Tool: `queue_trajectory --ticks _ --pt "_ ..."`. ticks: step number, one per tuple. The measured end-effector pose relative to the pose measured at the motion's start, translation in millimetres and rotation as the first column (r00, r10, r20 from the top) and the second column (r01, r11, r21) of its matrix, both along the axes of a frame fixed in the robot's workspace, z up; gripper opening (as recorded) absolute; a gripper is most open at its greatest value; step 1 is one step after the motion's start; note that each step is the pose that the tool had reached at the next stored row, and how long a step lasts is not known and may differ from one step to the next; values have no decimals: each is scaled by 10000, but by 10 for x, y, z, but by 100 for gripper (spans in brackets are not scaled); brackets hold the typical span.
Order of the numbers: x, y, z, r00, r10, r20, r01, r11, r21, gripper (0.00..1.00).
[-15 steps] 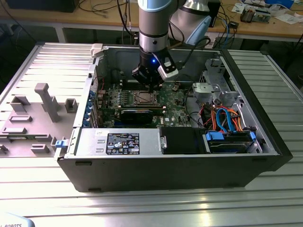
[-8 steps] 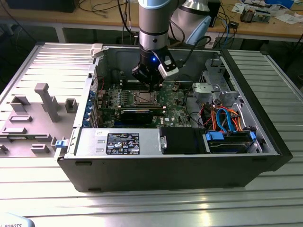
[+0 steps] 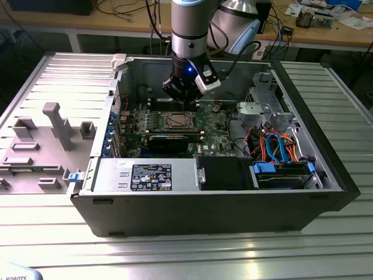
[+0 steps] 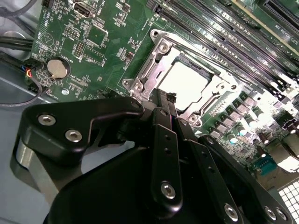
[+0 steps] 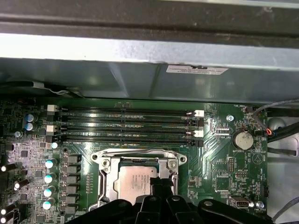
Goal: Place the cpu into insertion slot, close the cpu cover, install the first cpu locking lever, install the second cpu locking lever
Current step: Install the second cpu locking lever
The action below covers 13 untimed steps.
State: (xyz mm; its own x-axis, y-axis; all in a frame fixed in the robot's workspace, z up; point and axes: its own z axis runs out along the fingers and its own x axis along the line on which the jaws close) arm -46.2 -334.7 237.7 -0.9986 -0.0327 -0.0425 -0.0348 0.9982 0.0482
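Observation:
The cpu (image 4: 187, 84) (image 5: 134, 181), a silvery square chip, lies in the insertion slot (image 3: 178, 121) on the green motherboard. Over it lies the cpu cover (image 4: 161, 49) (image 5: 105, 169), a silvery frame set flat, with the chip showing through its window. My gripper (image 3: 182, 99) hangs just above the slot's far edge inside the open computer case. In both wrist views its black fingers (image 4: 164, 100) (image 5: 158, 184) are together, shut on nothing, with the tips close over the edge of the cover. The fingers hide part of the frame.
Long dark memory slots (image 5: 126, 123) run beside the socket, with a coin battery (image 5: 242, 139) nearby. A black card (image 3: 169, 141), a power supply (image 3: 145, 175) and a drive bay with blue and orange cables (image 3: 280, 151) fill the case. A grey fixture tray (image 3: 46, 140) lies at the exterior view's left.

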Motion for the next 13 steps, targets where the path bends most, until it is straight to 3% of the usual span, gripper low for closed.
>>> queue_trajectory --ticks 3,8,13 --pt "0 -1 2 10000 0 -1 0 10000 -2 11" --pt "0 -72 1 10000 -1 -1 1 10000 -1 11" --pt "0 -104 1 10000 0 0 0 10000 -1 11"
